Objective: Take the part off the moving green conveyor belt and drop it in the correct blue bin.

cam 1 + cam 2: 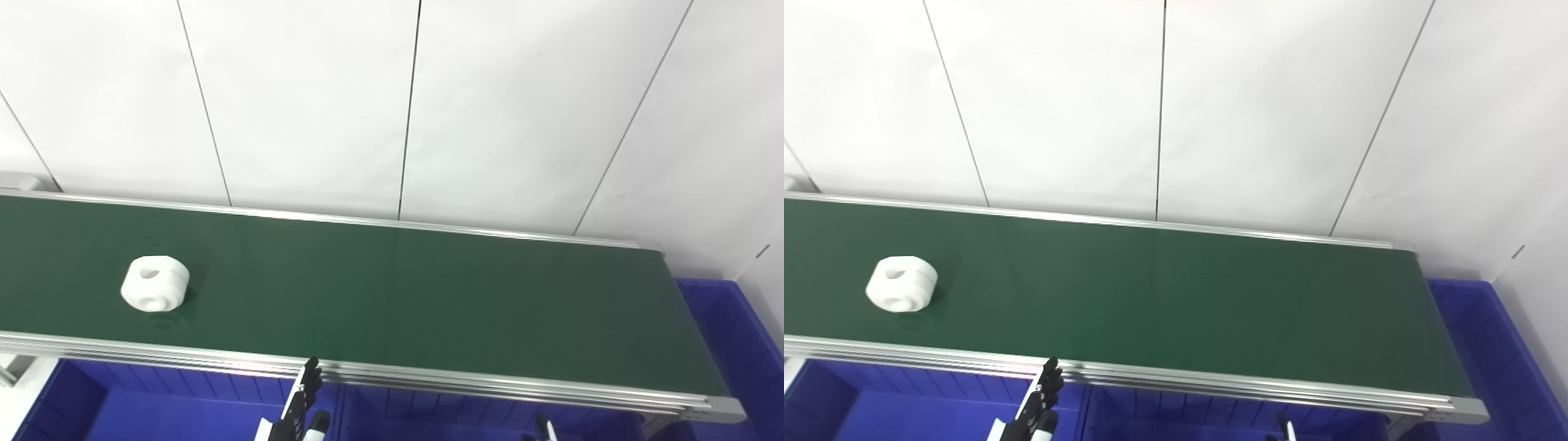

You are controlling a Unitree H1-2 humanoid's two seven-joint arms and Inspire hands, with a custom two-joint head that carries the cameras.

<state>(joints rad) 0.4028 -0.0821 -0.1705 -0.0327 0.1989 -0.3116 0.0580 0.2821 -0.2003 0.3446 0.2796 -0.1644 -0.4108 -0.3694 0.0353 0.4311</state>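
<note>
Left eye view is showing a white part (155, 283) lying on the green conveyor belt (392, 288), toward the belt's left end and nearer its front rail than its back one. The part is being shown as a round, chunky piece with a hole in its upper face, and nothing is touching it. Blue bins are being seen below the front rail (153, 404) and past the belt's right end (729, 331). The left robot hand (300, 404) is being held up at the bottom edge, its dark fingers (311, 376) reaching just to the front rail, well apart from the part; nothing is being gripped by it, and the fingers appear extended. Of the right robot hand (542, 429) only a tip is being shown, so whether it is spread or closed cannot be told.
</note>
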